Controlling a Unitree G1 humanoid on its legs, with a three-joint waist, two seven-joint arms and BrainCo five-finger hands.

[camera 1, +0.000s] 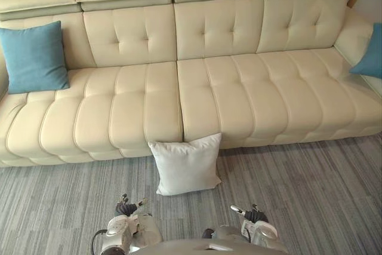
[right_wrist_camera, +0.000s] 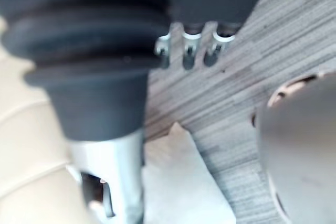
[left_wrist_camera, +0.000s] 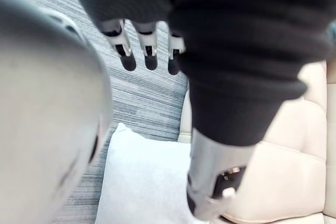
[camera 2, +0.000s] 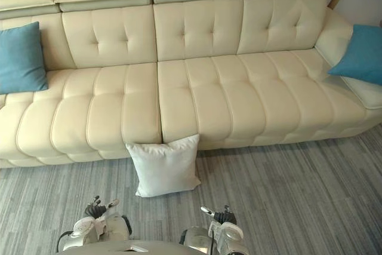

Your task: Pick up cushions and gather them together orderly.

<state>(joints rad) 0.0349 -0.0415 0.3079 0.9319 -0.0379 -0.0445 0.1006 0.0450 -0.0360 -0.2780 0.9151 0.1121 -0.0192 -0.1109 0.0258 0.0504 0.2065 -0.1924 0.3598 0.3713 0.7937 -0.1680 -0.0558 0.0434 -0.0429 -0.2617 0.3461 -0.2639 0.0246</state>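
Both hands held low, side by side.
Left hand (camera 1: 126, 209) and right hand (camera 1: 255, 214) sit well apart, each empty. Fingers (left_wrist_camera: 137, 52) hang relaxed with the thumb (left_wrist_camera: 211, 179) set apart, and dark ribbed covers sheathe both wrists.

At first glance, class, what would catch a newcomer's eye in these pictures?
A long cream sofa spans the view. A white cushion stands on the grey carpet, leaning against the sofa's front. The left blue cushion sits at one end, the right blue cushion at the other.

A white cushion (camera 1: 186, 165) on the carpet (camera 1: 310, 195) leans against the cream sofa (camera 1: 239, 88). The left blue cushion (camera 1: 33, 57) and right blue cushion (camera 1: 370, 55) sit at its ends.
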